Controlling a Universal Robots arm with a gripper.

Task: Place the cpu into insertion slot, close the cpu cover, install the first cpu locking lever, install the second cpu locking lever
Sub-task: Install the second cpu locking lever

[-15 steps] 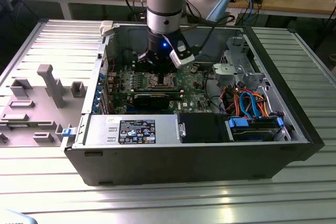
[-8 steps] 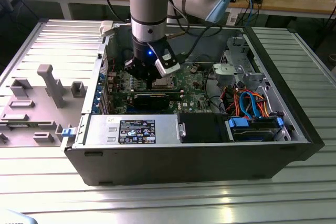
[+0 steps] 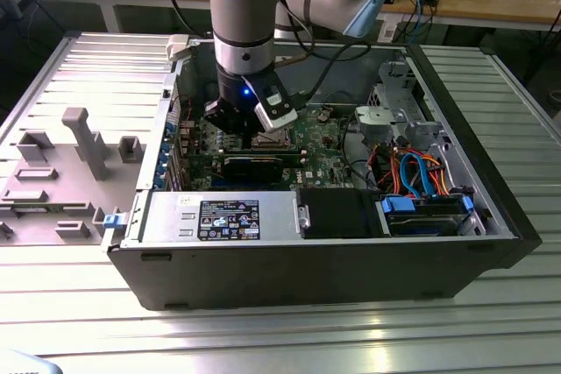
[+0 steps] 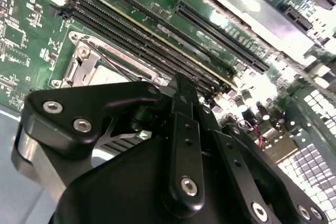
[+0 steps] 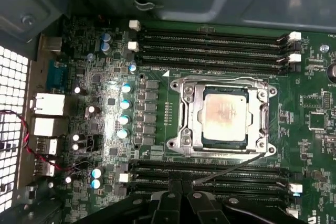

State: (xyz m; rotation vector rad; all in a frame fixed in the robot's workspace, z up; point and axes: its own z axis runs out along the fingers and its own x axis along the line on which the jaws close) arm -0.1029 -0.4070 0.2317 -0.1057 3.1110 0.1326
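Note:
The cpu (image 5: 226,114), a square chip with a silver-grey top, sits in the insertion slot (image 5: 227,149) on the green motherboard (image 5: 157,145). The silver cpu cover (image 5: 192,113) lies flat around it. One thin wire locking lever (image 5: 231,167) angles out from the socket's corner across the black memory slots, ending close to my fingertips (image 5: 171,196). In the exterior view my gripper (image 3: 256,129) hangs low inside the computer case, just over the socket. The second wrist view has the black fingers (image 4: 181,129) drawn together, with the socket's corner (image 4: 84,69) past them.
Long black memory slots (image 5: 210,43) flank the socket on two sides. A black card (image 3: 252,164), a power supply with a label (image 3: 228,219) and blue cables (image 3: 412,172) fill the case. The case wall (image 3: 307,269) rings the board. A grey fixture plate (image 3: 61,172) lies at the exterior view's left.

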